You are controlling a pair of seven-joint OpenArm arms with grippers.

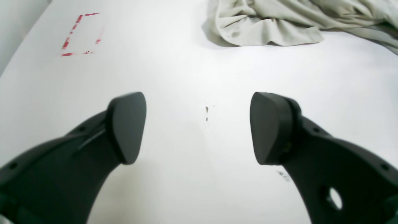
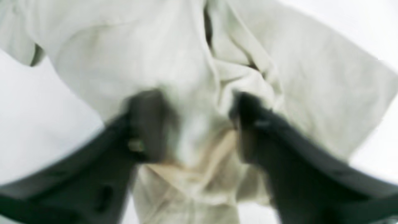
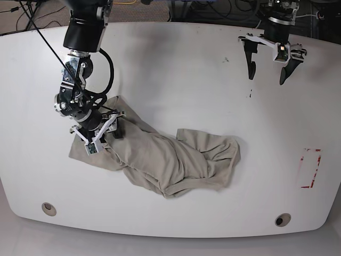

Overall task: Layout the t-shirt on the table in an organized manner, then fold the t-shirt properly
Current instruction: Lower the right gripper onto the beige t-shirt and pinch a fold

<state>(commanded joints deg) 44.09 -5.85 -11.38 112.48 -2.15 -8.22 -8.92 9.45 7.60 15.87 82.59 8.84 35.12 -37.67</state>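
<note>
The beige-grey t-shirt (image 3: 170, 160) lies crumpled in a long diagonal heap across the front middle of the white table (image 3: 170, 69). My right gripper (image 3: 101, 136) is at the heap's left end, and its wrist view, blurred, shows the right gripper (image 2: 199, 124) with its fingers still apart over the t-shirt (image 2: 311, 77). Far off at the back right, my left gripper (image 3: 266, 72) hovers over bare table. In its own view the left gripper (image 1: 199, 124) is open and holds nothing, with an edge of the t-shirt (image 1: 267, 25) well ahead of it.
A red-outlined rectangle (image 3: 310, 168) marks the table's right side and also shows as the red rectangle (image 1: 81, 34) in the left wrist view. Two grey grommet holes (image 3: 48, 208) (image 3: 282, 219) sit near the front edge. Small dark specks (image 1: 206, 113) lie under the left gripper.
</note>
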